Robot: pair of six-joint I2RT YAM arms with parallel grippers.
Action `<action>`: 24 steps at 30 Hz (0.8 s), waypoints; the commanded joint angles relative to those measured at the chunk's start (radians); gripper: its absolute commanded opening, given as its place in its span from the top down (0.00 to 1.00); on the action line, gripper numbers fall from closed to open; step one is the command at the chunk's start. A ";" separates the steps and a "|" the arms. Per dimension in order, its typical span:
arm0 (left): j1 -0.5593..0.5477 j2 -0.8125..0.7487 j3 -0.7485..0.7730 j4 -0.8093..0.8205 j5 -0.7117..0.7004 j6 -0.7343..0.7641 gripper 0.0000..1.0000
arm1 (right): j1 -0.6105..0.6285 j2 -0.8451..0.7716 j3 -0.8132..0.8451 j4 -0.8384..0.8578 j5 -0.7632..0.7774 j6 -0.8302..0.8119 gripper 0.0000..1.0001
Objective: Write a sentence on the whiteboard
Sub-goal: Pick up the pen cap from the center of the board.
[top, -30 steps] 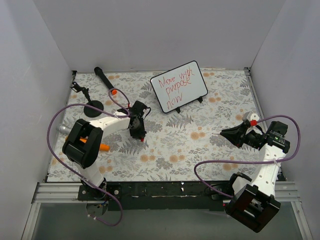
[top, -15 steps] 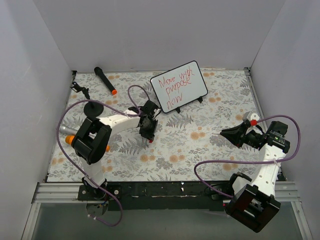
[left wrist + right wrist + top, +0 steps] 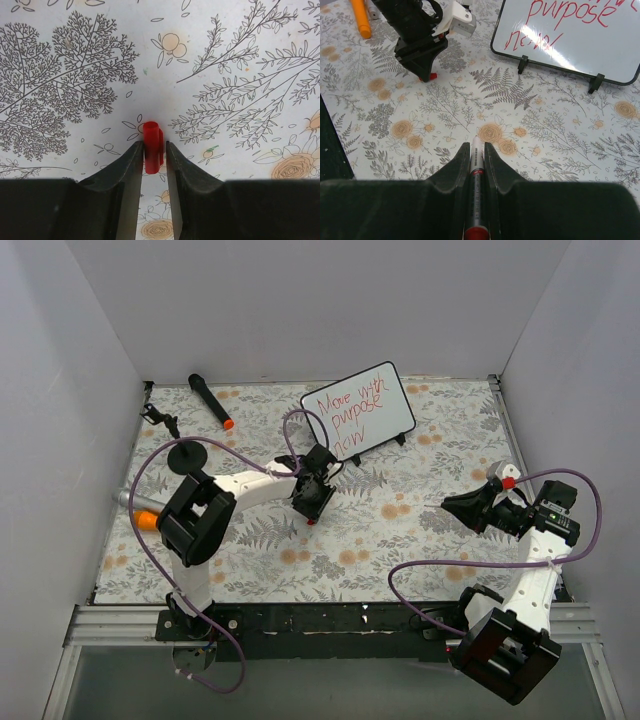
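Right tool [image 3: 476, 146] clamped on marker [image 3: 476, 176]. Left tool [image 3: 154, 146] flanks red cap [image 3: 151, 134]; grip indeterminate. Risk: loose cap drops beneath it, rolls away.

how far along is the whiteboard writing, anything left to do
Done: the whiteboard carries the sentence in red, three lines reading "Move with purpose now". In hand: the right pincer grips the marker, away from the board; the left pincer has its fingers either side of a small red cap on the table. Left: probably only capping the marker and setting it down.
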 commanded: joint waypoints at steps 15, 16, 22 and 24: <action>0.002 0.090 0.019 -0.168 -0.126 -0.114 0.78 | 0.003 0.005 -0.009 0.045 -0.016 0.031 0.99; 0.002 0.083 0.019 -0.170 -0.125 -0.114 0.78 | 0.003 0.005 -0.009 0.043 -0.016 0.031 0.99; 0.002 0.086 0.016 -0.184 -0.114 -0.122 0.78 | 0.003 0.003 -0.011 0.045 -0.016 0.031 0.99; 0.002 0.091 0.012 -0.181 -0.096 -0.125 0.78 | 0.003 0.003 -0.011 0.046 -0.016 0.031 0.99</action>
